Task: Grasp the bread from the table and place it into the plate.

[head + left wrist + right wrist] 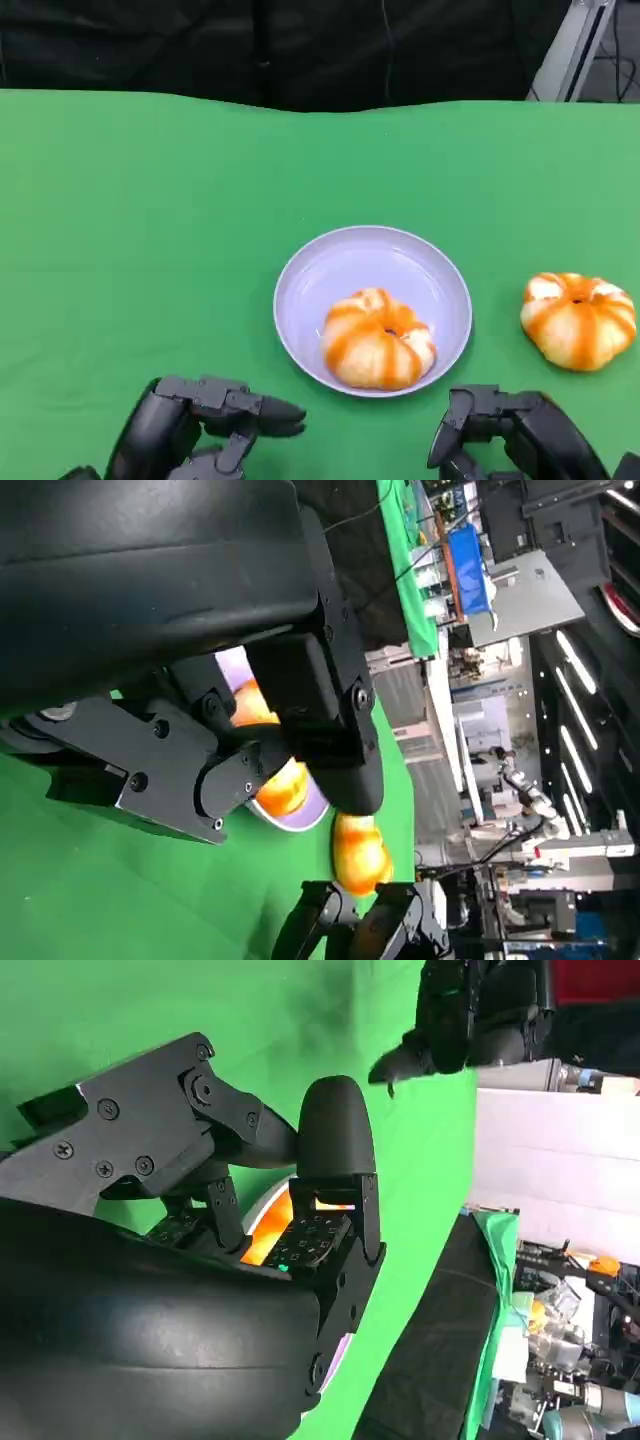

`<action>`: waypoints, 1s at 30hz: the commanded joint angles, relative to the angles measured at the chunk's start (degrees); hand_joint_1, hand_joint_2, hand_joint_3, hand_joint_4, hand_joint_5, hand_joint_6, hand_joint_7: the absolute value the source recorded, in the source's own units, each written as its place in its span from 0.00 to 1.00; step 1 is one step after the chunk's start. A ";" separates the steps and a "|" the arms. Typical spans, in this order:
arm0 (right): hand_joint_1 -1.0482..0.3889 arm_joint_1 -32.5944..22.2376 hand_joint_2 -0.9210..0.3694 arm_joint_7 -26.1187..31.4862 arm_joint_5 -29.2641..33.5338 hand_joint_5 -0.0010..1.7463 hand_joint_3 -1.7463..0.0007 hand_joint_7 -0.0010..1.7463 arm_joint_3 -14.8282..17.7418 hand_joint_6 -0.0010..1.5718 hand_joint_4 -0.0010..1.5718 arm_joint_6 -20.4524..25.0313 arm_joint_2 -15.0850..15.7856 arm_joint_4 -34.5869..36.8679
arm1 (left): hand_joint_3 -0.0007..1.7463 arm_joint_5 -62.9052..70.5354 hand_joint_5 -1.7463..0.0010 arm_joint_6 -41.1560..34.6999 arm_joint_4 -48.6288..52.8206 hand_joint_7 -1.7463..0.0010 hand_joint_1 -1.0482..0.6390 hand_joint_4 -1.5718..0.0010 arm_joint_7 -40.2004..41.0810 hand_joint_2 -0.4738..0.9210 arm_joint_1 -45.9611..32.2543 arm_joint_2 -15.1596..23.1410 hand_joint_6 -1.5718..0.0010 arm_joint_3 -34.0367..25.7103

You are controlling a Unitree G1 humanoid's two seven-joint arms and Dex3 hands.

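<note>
Two breads show: one (378,340) already lies in the plate (330,262), the other (579,319) sits on the green counter (150,250) beside it, so the empty, nearly closed right hand (515,435) must next reach it, while the left hand (205,420) rests empty.

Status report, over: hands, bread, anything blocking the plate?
Left hand and right hand empty, low at near edge. One bread in plate; second bread on table, right of plate. Path clear.

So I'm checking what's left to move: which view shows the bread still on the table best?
The head view: the bread on the table lies whole, right of the plate. The left wrist view catches it partly behind a finger; in the right wrist view I cannot tell it apart.
</note>
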State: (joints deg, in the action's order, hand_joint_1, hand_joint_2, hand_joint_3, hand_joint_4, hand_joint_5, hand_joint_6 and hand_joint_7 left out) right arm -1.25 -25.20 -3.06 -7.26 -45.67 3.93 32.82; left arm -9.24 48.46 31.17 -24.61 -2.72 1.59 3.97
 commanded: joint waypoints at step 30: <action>0.66 -0.84 0.23 -0.05 -0.38 0.82 0.45 0.67 0.34 0.55 0.54 -0.48 1.06 -0.36 | 0.62 2.68 0.13 -2.29 -2.14 0.34 0.59 0.44 3.27 0.74 -0.90 -1.41 0.36 -0.32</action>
State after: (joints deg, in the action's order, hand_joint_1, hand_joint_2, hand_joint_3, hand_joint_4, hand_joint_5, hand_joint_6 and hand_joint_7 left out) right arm -1.53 -25.22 -3.12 -7.29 -45.67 4.23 32.82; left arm -6.80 46.60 29.90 -22.08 -3.20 -0.26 3.99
